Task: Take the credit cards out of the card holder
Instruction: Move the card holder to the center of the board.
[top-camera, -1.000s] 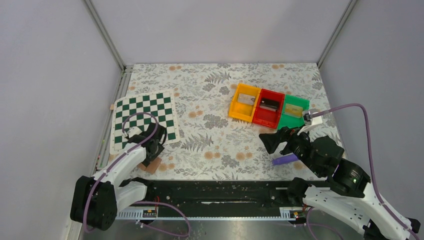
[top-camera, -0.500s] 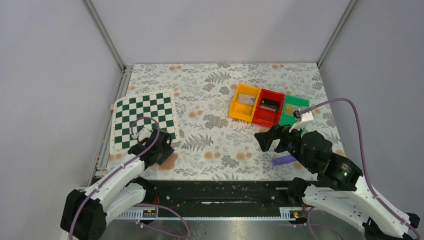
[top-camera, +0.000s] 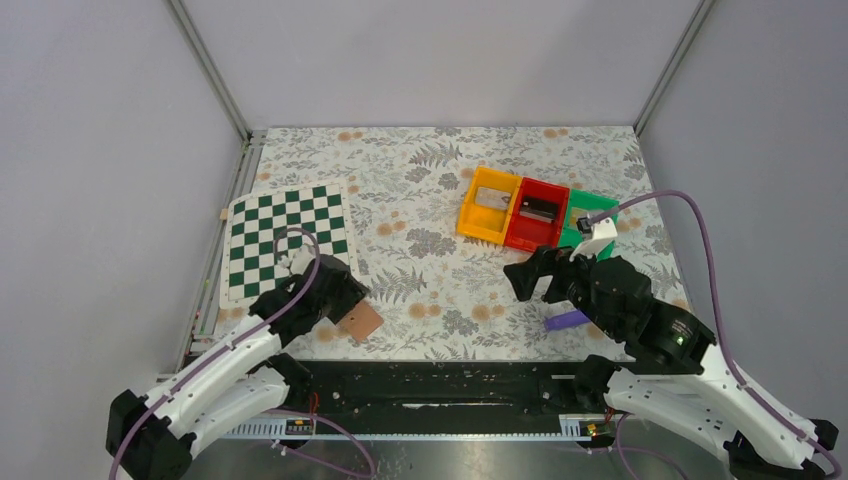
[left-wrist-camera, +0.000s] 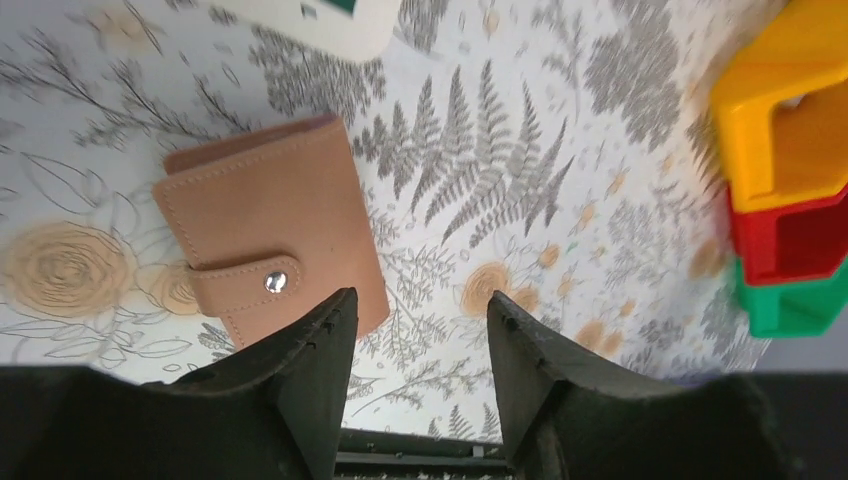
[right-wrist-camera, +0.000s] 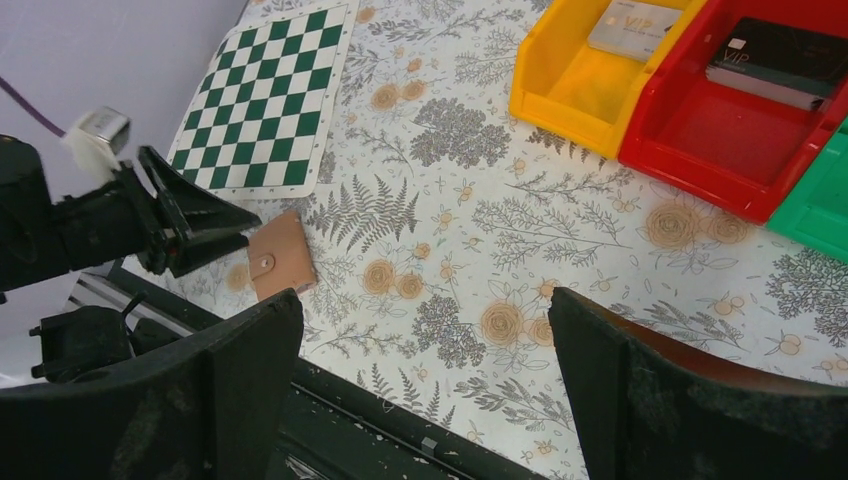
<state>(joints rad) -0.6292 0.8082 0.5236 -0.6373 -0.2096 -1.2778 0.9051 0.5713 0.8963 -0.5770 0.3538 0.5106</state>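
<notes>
Card holder shut, snap fastened, flat on table just off chessboard's near corner. Left claw half parted at its edge, nothing between the jaws. Right claw spread wide, empty, hovering near bins.

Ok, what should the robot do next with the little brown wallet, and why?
Probably shift the left end effector over the card holder and pinch its snap tab: the holder lies snapped shut, ungripped, with the open jaws just beside it.
</notes>
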